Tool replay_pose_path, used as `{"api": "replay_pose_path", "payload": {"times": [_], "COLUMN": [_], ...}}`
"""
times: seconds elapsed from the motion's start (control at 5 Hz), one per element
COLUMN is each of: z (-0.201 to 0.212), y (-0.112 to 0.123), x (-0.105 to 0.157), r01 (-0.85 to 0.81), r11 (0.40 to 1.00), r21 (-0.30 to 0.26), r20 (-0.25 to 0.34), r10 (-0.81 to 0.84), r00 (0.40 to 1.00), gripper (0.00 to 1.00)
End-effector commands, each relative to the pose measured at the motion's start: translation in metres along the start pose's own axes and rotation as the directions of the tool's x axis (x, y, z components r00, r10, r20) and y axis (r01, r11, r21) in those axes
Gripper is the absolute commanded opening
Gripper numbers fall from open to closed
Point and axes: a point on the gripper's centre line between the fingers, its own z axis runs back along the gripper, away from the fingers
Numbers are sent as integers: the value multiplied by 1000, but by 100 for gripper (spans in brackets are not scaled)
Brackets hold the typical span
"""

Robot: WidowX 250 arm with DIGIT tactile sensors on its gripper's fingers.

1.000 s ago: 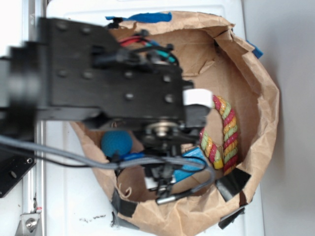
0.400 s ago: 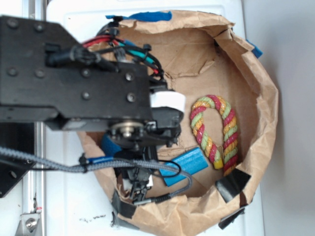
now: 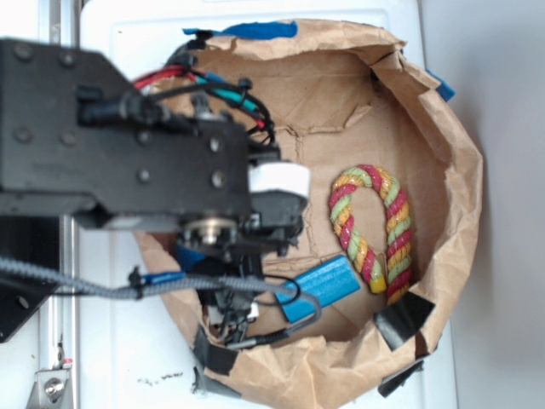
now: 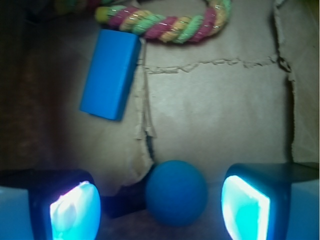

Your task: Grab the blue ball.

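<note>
The blue ball is a small teal-blue sphere lying on the brown paper floor of the bag, low in the wrist view. My gripper is open and straddles it. The left pad stands well clear of the ball and the right pad is closer, with neither touching. In the exterior view the black arm covers nearly all of the ball, and only a blue sliver shows under it.
A flat bright-blue block lies just beyond the ball. A red, yellow and green rope loop lies farther right. The crumpled paper bag's wall rings everything, with black tape on its front rim.
The arm has shifted left across the bag, uncovering the rope loop and blue block. It now hides most of the ball, which showed openly a second ago.
</note>
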Motion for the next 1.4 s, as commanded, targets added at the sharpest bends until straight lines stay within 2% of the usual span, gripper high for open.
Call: {"api": "replay_pose_path", "payload": {"times": [0.0, 0.2, 0.6, 1.2], "z": [-15, -23, -38, -51], "y": [-6, -3, 9, -1], "x": [1, -2, -10, -6], "r01": [7, -6, -60, -59], "r11": [999, 1000, 997, 998], "r21": [48, 30, -50, -25], "r20": [-15, -40, -38, -34], "r10": [-6, 8, 58, 58], "r00": [1000, 999, 998, 998], "gripper": [100, 100, 100, 100]}}
